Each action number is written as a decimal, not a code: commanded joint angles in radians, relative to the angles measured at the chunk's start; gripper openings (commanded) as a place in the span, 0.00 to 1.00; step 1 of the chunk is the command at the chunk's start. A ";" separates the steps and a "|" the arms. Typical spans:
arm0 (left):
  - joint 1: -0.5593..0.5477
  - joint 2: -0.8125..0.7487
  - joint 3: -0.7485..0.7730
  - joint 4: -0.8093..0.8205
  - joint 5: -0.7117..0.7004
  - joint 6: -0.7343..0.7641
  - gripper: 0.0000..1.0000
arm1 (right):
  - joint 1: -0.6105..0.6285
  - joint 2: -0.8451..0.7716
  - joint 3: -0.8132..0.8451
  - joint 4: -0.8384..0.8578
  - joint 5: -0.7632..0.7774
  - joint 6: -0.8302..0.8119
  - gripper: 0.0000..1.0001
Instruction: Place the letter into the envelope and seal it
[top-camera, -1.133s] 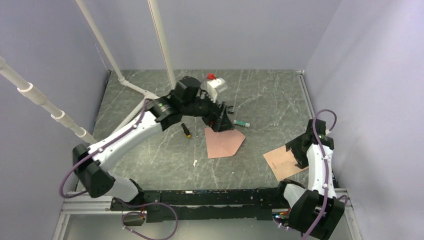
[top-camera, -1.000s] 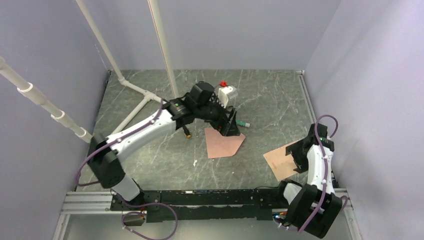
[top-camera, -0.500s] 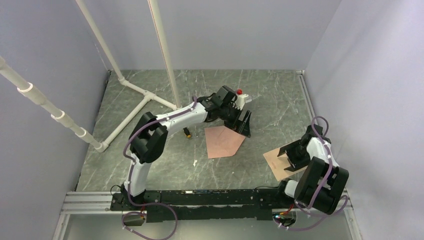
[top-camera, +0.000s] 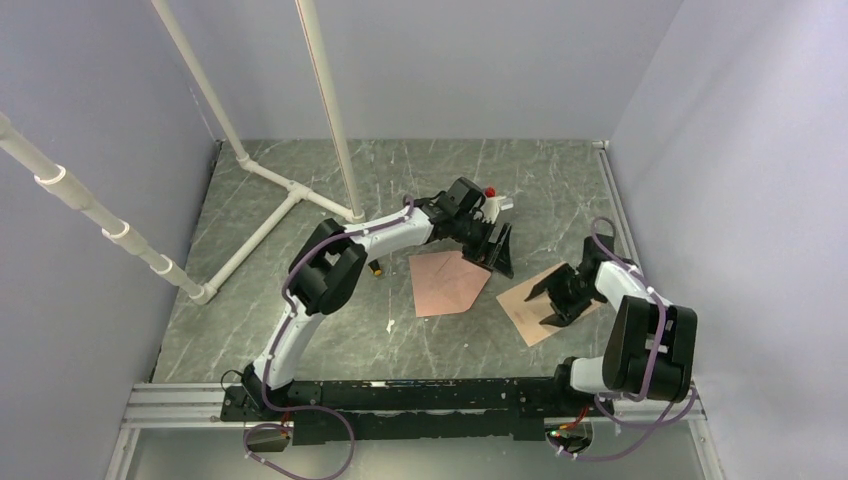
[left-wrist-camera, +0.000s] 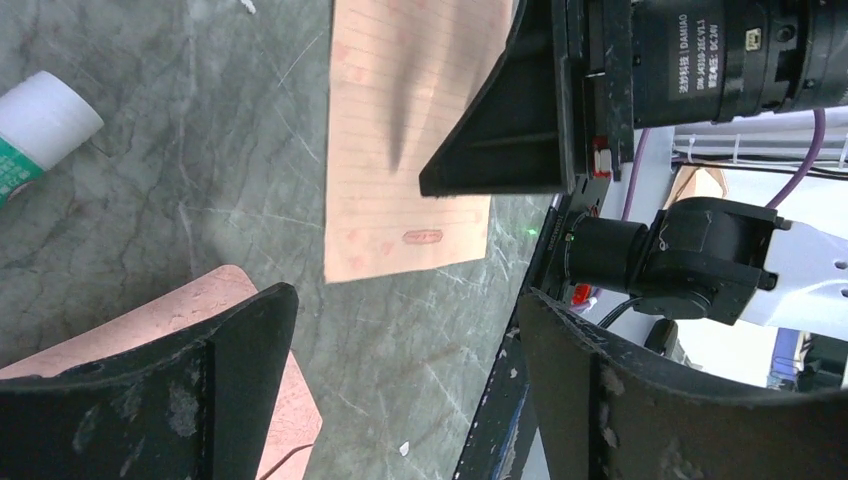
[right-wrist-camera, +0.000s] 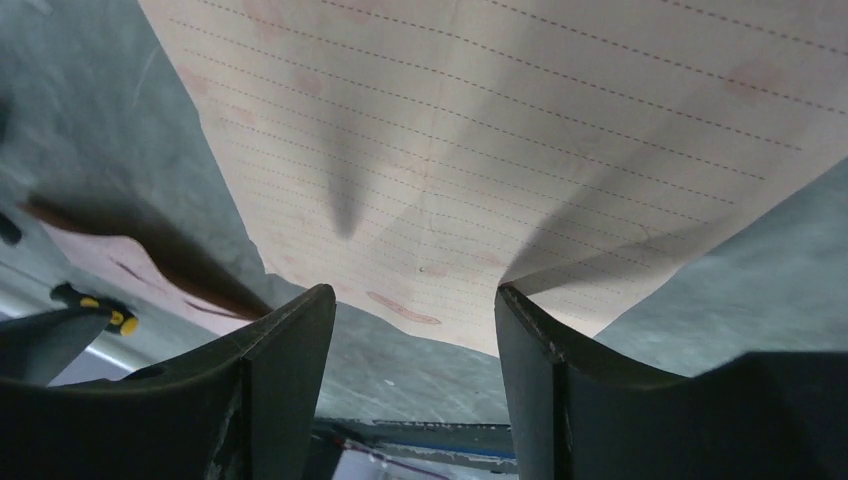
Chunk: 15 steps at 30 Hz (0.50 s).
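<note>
The pinkish envelope (top-camera: 445, 283) lies flat mid-table with its pointed flap toward the right. Its corner shows in the left wrist view (left-wrist-camera: 150, 335) and its edge in the right wrist view (right-wrist-camera: 90, 255). The tan lined letter (top-camera: 530, 305) lies to its right and also shows in both wrist views (left-wrist-camera: 400, 150) (right-wrist-camera: 480, 130). My left gripper (top-camera: 497, 250) is open and empty just above the table by the envelope's right corner (left-wrist-camera: 400, 400). My right gripper (top-camera: 560, 295) is open over the letter (right-wrist-camera: 415, 330). One fingertip (right-wrist-camera: 520, 310) presses the sheet, which buckles slightly.
A glue stick (left-wrist-camera: 30, 130) lies beyond the envelope near my left gripper. A small black-and-yellow object (top-camera: 375, 268) lies left of the envelope. White pipes (top-camera: 265, 215) cross the far left. A white scrap (top-camera: 390, 325) lies on the stone table (top-camera: 300, 320).
My left arm has stretched right, carrying its gripper along the envelope's far edge to its right corner. My right gripper has swung left onto the letter, which has slid left toward the envelope.
</note>
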 joint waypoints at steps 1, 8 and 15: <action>0.000 0.014 0.036 0.007 0.002 -0.032 0.84 | 0.063 0.046 0.011 0.144 -0.047 0.008 0.64; 0.002 0.081 0.081 -0.025 -0.008 -0.061 0.77 | 0.062 -0.107 0.141 0.079 0.018 -0.064 0.64; 0.001 0.140 0.122 0.022 0.009 -0.117 0.76 | -0.030 -0.150 0.155 -0.053 0.195 -0.049 0.69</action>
